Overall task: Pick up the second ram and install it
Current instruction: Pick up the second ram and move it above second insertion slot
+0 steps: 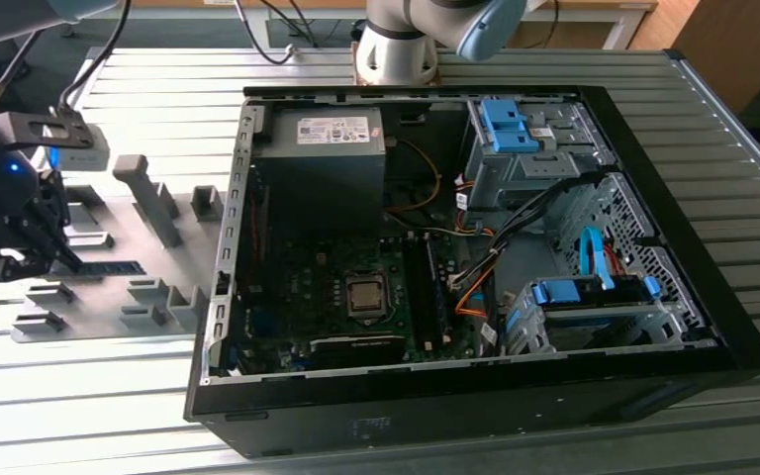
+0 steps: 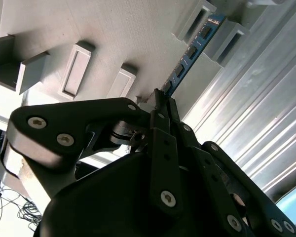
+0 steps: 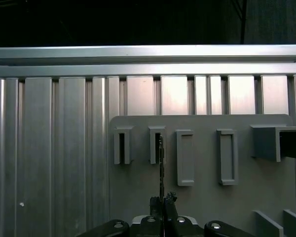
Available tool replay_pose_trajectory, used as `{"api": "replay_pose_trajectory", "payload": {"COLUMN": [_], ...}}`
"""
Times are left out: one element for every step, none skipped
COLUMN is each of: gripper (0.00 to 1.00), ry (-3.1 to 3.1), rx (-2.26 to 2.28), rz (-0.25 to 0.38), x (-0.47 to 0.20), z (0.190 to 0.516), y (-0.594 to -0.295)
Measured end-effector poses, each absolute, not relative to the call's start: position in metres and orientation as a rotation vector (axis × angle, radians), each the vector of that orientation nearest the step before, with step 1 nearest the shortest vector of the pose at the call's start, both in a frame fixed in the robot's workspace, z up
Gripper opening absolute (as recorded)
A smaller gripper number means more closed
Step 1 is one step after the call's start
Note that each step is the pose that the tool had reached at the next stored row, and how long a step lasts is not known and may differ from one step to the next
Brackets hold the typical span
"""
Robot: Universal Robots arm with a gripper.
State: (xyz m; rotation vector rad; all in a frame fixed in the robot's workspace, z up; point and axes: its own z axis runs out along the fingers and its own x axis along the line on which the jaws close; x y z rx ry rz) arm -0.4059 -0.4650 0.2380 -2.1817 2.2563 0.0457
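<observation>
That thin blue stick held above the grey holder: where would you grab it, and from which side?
Pinch the RAM stick at its near end, across the two flat faces. It is held on edge and its far part is in the air above the slotted grey blocks; come in along its length from the near end. The tool is shut there.

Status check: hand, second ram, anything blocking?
Hand shut on one end of the second ram. Ram on edge above the grey fixture plate, beside the open computer case. Nothing seen in the way.
</observation>
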Motion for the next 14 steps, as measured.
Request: {"api": "replay_pose_trajectory", "payload": {"gripper": [0.14,0.14,0.14,0.14,0.14,0.14,0.14,0.14,0.14,0.14,0.14,0.14,0.14,0.14], "ry": [2.256,2.256,2.256,2.256,2.256,2.256,2.256,2.256,2.257,2.257,2.257,2.257,2.257,2.257], "rx": [-2.182,-2.182,-2.182,-2.182,-2.182,-2.182,-2.182,-2.182,-2.182,-2.182,-2.182,-2.182,-2.182,-2.182], "rz": [0.046,0.046,0.046,0.046,0.045,0.046,0.045,0.045,0.045,0.045,0.045,0.045,0.045,0.045], "x": [-0.4059,-0.4059,-0.4058,-0.4059,-0.4059,-0.4059,-0.4059,-0.4059,-0.4059,-0.4059,-0.4059,-0.4059,-0.4059,-0.4059], "z": [0.2384,0.2387,0.2390,0.2393,0.2396,0.2400,0.2403,0.2407,0.2411,0.2416,0.2420,0.2424,0.2429,0.2434], "y": [-0.4650,-0.4650,-0.4650,-0.4650,-0.4650,-0.4650,-0.4650,-0.4650,-0.4650,-0.4650,-0.4649,-0.4649,-0.4649,-0.4649]}}
